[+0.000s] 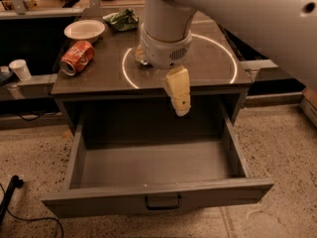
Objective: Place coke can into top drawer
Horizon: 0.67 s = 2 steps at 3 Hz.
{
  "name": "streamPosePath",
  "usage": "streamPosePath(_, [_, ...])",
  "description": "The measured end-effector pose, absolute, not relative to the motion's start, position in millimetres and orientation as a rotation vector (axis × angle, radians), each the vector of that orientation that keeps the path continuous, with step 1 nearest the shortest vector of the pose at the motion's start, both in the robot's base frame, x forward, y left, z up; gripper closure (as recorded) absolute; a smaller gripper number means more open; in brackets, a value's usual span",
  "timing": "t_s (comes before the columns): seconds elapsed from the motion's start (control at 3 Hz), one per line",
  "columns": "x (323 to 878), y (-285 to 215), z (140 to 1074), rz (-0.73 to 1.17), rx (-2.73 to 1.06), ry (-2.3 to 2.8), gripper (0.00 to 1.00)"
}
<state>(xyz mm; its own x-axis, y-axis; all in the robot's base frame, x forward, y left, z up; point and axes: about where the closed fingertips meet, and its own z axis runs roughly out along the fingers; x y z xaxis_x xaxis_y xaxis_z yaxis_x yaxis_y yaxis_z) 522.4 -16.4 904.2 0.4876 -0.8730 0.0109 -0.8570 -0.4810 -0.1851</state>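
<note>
Small red-orange coke can (pixel 77 57) lies on its side at the left of the dark grey worktop (pixel 101 78), just in front of a white round bowl (pixel 84 30). Crumpled green bag (pixel 121 20) at the back. Wide grey top drawer (pixel 99 200) pulled fully out, dark metal handle (pixel 162 203) at its centre. Beige gripper (pixel 179 95) hangs over the worktop's front edge, above the drawer, holding nothing visible. The jaws are wide apart.

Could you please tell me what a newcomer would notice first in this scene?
The big pale robot arm fills the upper right, its pincer hanging at the cabinet's front edge above the wide-open, empty top drawer. On the left of the cabinet top, the red coke can lies on its side near a white bowl, untouched.
</note>
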Motion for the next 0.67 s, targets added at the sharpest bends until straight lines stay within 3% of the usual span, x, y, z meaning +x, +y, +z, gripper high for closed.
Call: streamPosePath(0.67, [579.7,4.9,908.2,-0.370,-2.753,1.041,0.00])
